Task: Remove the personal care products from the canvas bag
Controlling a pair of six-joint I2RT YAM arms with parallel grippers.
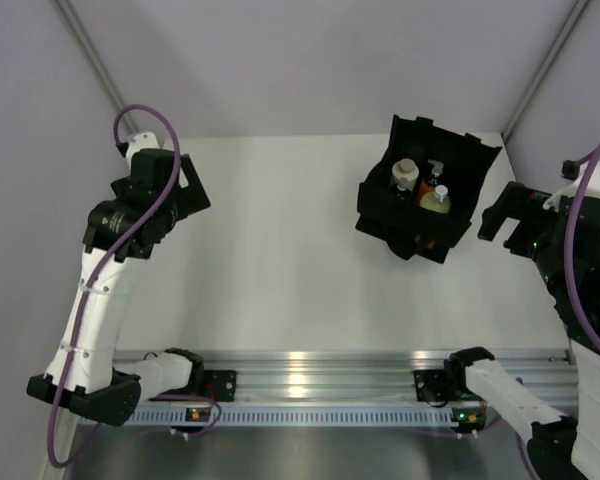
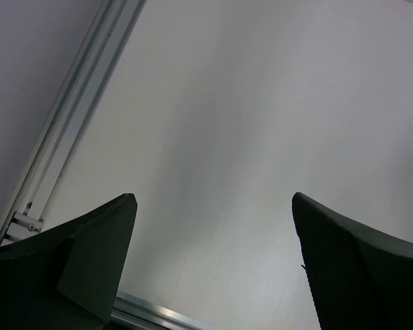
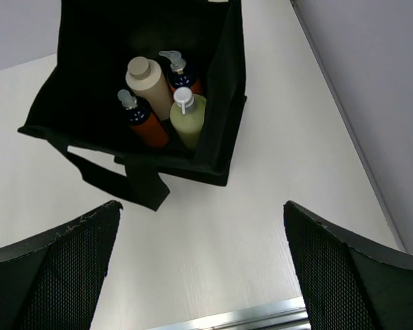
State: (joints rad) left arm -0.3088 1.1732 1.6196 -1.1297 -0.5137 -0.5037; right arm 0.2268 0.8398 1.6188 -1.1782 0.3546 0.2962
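Note:
The black canvas bag (image 1: 380,210) stands open at the back right of the white table, one side flap raised. In the right wrist view, the bag (image 3: 89,62) holds the personal care products upright: a beige cylinder (image 3: 149,86), an orange bottle with a dark blue cap (image 3: 143,122), a second orange one (image 3: 181,75) behind, and a yellow-green pump bottle (image 3: 189,118). From above I see the beige one (image 1: 405,175) and the yellow-green one (image 1: 436,203). My right gripper (image 3: 202,205) is open, empty, to the right of the bag (image 1: 502,215). My left gripper (image 1: 193,188) is open and empty over bare table far left (image 2: 213,199).
A black strap handle (image 3: 134,182) hangs off the front of the bag toward the near edge of the table. An aluminium rail (image 1: 300,375) runs along the near edge. Grey enclosure walls close in the back and sides, with a metal frame post (image 2: 69,117) at the left.

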